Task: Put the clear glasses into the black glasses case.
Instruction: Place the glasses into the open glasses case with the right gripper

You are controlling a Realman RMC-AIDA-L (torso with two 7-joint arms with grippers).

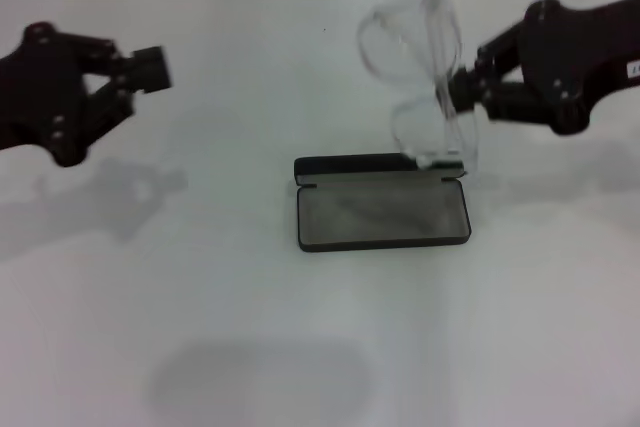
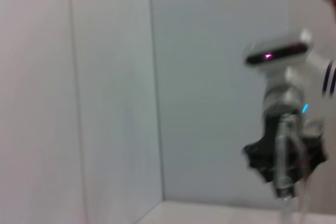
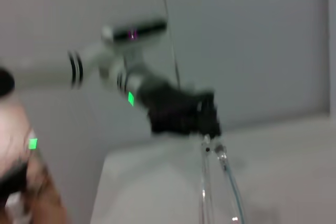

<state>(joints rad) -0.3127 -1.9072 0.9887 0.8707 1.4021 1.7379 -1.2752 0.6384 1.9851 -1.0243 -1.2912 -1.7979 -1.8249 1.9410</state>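
Right end effector (image 1: 462, 90) reaches in from right, clamped on glasses (image 1: 420, 77), held in air above back edge of open case (image 1: 382, 201). Left end effector (image 1: 140, 72) moves at far left, fingers together, holding nothing. Bare table (image 1: 200, 327) around case.

A plain white table (image 1: 200, 327) fills the head view, running back to a pale wall with thin dark seams. The only thing lying directly on it is the black glasses case (image 1: 382, 202), near the middle, open, with its grey lining facing up and its lid tipped toward the far side. Soft shadows fall on the surface to the left and in front of the case
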